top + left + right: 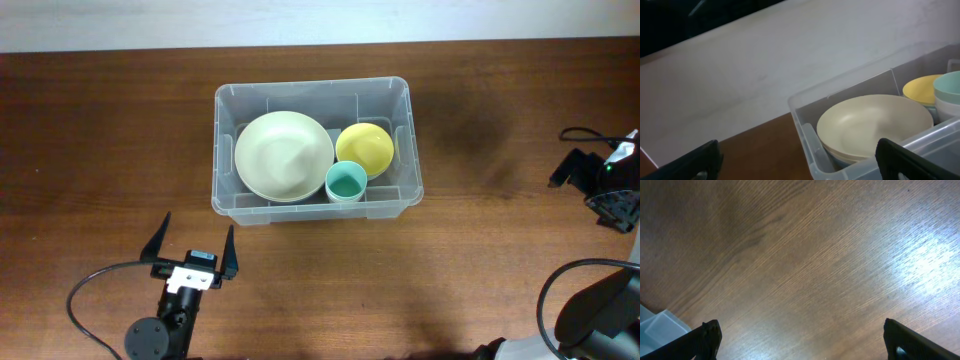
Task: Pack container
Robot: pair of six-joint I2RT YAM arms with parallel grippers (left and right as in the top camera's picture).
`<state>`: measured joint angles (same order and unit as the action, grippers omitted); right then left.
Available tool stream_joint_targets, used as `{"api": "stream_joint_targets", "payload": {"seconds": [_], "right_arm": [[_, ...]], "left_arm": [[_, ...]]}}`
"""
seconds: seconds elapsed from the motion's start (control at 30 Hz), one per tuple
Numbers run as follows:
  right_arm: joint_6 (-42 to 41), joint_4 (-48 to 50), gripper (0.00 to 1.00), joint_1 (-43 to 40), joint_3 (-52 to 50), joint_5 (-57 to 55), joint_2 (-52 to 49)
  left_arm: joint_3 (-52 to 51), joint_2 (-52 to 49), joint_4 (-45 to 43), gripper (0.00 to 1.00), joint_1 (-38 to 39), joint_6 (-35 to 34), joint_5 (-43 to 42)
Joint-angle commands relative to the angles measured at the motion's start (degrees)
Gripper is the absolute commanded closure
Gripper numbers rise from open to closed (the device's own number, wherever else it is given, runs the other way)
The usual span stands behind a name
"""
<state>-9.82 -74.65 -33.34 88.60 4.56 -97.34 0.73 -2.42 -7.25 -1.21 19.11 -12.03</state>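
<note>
The clear plastic container point(222, 150) stands mid-table. Inside it are a large cream bowl point(284, 155), a yellow bowl point(365, 147) and a teal cup point(346, 183). My left gripper point(197, 230) is open just in front of the container's near left corner, holding nothing. Its wrist view looks over the container rim point(805, 107) at the cream bowl point(875, 120), yellow bowl point(922, 90) and teal cup point(947, 92), with the left gripper point(800, 167) spread wide. My right gripper point(557, 158) is open far to the right, above bare wood. In the right wrist view the right gripper point(802, 342) is empty, and a container corner point(660, 327) shows at lower left.
The brown wooden table point(100, 150) runs to a white wall at the back. A black cable point(85, 300) loops beside the left arm base, and another cable point(560, 290) curves at the lower right.
</note>
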Motion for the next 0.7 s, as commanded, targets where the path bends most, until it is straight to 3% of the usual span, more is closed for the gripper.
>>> {"api": "stream_joint_targets", "payload": {"seconds": [0.0, 0.2, 0.37, 0.67], "right_arm": [[0.37, 0.15, 0.01, -0.07, -0.2, 0.13, 0.42], [0.39, 0.15, 0.01, -0.07, -0.2, 0.13, 0.42], [0.37, 0.15, 0.01, -0.07, -0.2, 0.13, 0.42], [0.37, 0.15, 0.01, -0.07, -0.2, 0.13, 0.42]], "left_arm": [[-0.22, 2.14, 1.68, 0.0, -0.35, 0.5, -0.39], [-0.22, 2.14, 2.43, 0.0, -0.33, 0.48, -0.46], [-0.22, 2.14, 10.62, 0.0, -0.33, 0.48, -0.48], [-0.22, 2.05, 10.75, 0.0, -0.35, -0.17, -0.66]]}}
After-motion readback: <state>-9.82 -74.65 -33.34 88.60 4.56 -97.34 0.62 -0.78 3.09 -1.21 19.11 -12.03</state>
